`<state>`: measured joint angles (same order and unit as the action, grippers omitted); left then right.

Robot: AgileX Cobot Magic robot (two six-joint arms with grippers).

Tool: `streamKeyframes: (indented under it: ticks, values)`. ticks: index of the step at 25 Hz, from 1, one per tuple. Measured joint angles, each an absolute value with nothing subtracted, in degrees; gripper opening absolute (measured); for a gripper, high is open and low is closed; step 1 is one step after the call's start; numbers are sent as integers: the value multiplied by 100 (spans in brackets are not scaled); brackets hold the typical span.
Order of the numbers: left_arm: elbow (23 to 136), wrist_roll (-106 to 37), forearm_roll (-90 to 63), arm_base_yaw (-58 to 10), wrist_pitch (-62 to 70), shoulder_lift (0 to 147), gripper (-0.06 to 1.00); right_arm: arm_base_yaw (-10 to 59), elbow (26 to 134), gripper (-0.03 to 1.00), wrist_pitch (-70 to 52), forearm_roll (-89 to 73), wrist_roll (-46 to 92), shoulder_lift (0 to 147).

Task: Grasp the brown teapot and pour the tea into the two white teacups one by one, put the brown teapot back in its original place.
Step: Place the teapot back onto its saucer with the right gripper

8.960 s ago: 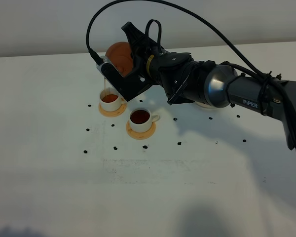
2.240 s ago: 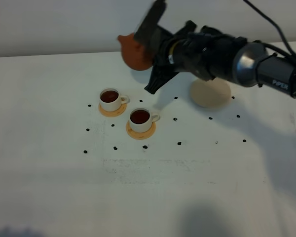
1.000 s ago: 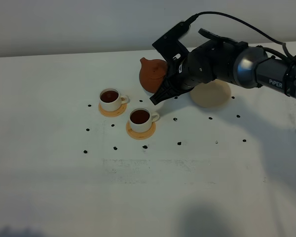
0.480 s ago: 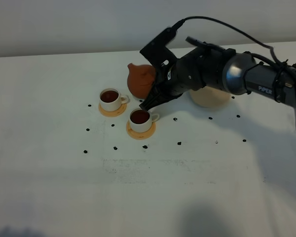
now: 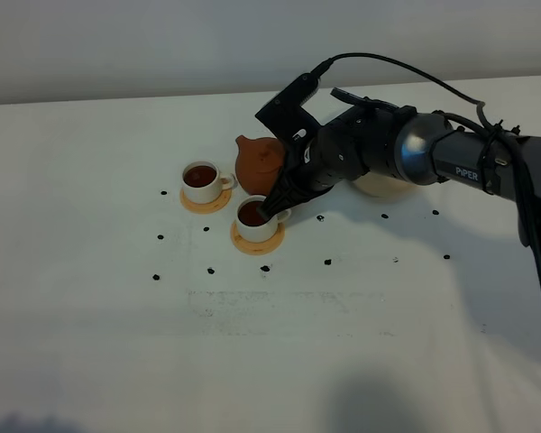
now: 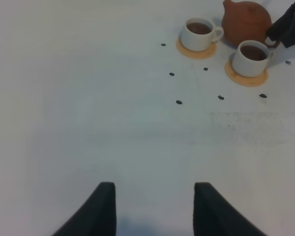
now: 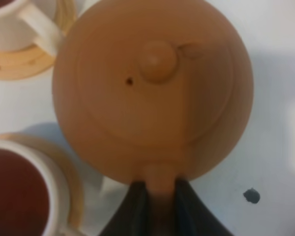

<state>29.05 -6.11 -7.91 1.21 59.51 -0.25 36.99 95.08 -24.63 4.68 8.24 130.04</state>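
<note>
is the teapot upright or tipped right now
Upright: the teapot shows its lid knob straight from above, spout level, beside the filled cups.

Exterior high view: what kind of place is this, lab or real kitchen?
Most likely a lab test bench, not a kitchen. A bare white table dotted with small black marks, a plain pale wall behind, and only staged props: a brown teapot and two white teacups on coasters.
</note>
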Motion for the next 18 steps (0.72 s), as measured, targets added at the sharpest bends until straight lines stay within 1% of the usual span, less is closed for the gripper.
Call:
streamKeyframes:
  ticks: [5, 11, 18]
  values:
    - [2905, -611, -791, 121, 5951, -25, 43, 3699, 9508, 9, -2475, 468, 824, 12992]
    - [2905, -611, -791, 121, 5951, -25, 43, 3673, 9508, 9, -2826, 473, 846, 12643]
    - [2905, -611, -791, 121, 5951, -25, 43, 3361, 9508, 9, -3210, 423, 846, 12120]
